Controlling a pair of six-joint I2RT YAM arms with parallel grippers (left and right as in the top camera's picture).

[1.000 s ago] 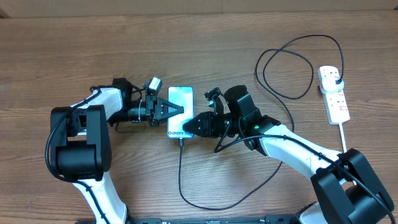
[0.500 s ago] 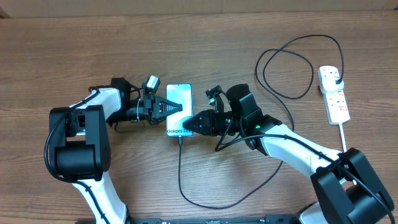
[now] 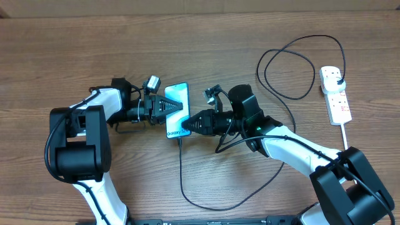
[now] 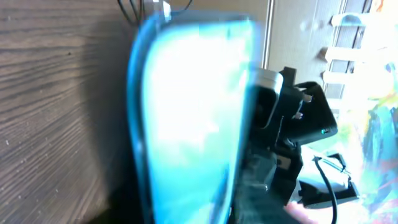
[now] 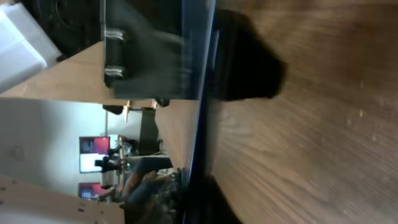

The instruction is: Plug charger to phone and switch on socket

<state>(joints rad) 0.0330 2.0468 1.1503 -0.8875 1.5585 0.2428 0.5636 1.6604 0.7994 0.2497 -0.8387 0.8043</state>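
phone: light-blue-screen, dark-rimmed flat smartphone (image 3: 179, 94) tilted mid-table between grippers | left gripper (image 3: 170, 107): opening can't tell | right gripper (image 3: 189, 124): closed at phone's lower edge | risk: phone slips, thin black charger cable (image 3: 181, 169) tip yanks out

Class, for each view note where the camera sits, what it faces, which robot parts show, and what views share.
Overhead: above table, looking down: left gripper, right gripper, phone, socket.
Left wrist: on left arm, facing phone's screen; right gripper beyond.
Right wrist: on right arm, facing phone's edge; left gripper beyond.
Shared: phone.
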